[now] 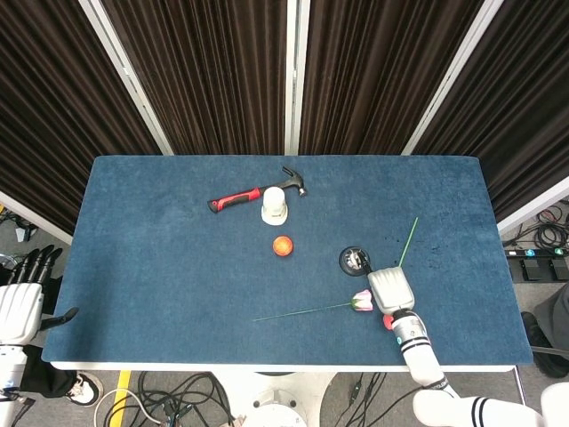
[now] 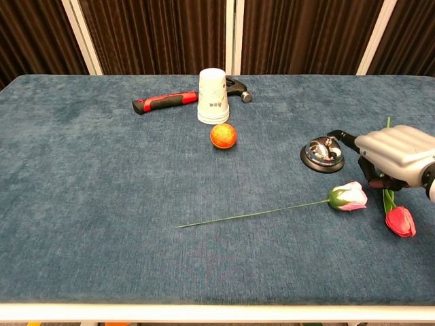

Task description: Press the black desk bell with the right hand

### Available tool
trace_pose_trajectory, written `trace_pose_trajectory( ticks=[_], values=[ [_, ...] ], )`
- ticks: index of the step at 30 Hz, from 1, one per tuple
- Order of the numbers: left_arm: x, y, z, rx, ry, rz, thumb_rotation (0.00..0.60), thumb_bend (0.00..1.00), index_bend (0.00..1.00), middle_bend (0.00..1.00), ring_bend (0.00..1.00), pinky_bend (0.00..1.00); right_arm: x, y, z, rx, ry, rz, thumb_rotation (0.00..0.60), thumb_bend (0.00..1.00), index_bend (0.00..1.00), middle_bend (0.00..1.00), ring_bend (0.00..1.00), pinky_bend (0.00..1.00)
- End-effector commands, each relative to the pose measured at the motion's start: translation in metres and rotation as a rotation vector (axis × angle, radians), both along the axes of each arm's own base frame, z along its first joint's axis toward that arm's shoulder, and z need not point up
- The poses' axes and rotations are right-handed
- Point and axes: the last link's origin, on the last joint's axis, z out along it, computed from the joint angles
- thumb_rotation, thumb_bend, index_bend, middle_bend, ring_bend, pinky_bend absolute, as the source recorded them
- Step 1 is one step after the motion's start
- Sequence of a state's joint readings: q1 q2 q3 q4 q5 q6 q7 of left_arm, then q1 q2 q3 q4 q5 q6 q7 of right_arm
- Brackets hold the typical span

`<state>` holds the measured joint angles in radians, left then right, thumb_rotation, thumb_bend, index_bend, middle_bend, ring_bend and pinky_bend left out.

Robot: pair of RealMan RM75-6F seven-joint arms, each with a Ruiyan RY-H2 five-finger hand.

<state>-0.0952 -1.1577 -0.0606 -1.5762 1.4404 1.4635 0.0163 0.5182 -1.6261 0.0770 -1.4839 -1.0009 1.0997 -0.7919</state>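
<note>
The black desk bell (image 2: 321, 153) with its chrome dome stands right of centre on the blue table, also seen in the head view (image 1: 354, 260). My right hand (image 2: 395, 152) hovers just right of it, grey back upward and fingers curled under. One dark fingertip (image 2: 339, 136) reaches to the bell's top knob, and I cannot tell whether it touches. From the head view the right hand (image 1: 388, 289) lies just nearer than the bell. My left hand (image 1: 21, 299) hangs off the table's left edge, fingers apart and empty.
A pink rose (image 2: 348, 195) with a long stem lies in front of the bell, and a red tulip (image 2: 400, 221) lies under my right wrist. An orange ball (image 2: 223, 135), a white paper cup (image 2: 213, 96) and a red-handled hammer (image 2: 165, 102) sit toward the back centre.
</note>
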Motion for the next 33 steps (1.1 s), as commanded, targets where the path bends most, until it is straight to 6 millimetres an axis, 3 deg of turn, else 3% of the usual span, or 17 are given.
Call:
trace_pose_trajectory(
  ticks=[1,9,20,33],
  values=[
    [0.000,0.000,0.001,0.003,-0.002,-0.003,0.600,0.11,0.09,0.05,0.00,0.15,0.001,0.000,-0.002,0.006,0.002,0.001,0.600,1.00,0.00,0.84,0.76,0.61],
    [0.002,0.000,0.001,0.002,-0.001,-0.007,0.600,0.11,0.09,0.05,0.00,0.15,0.008,0.000,0.011,-0.049,-0.041,0.032,0.600,1.00,0.00,0.85,0.76,0.61],
    [-0.001,-0.001,0.001,0.005,-0.003,0.001,0.600,0.11,0.09,0.05,0.00,0.15,-0.002,0.002,0.000,0.001,-0.002,0.001,0.600,1.00,0.00,0.84,0.76,0.61],
    [0.000,-0.001,0.001,0.007,-0.005,-0.004,0.600,0.11,0.09,0.05,0.00,0.15,0.004,0.001,0.011,-0.050,-0.052,0.031,0.600,1.00,0.00,0.84,0.76,0.61]
  ],
)
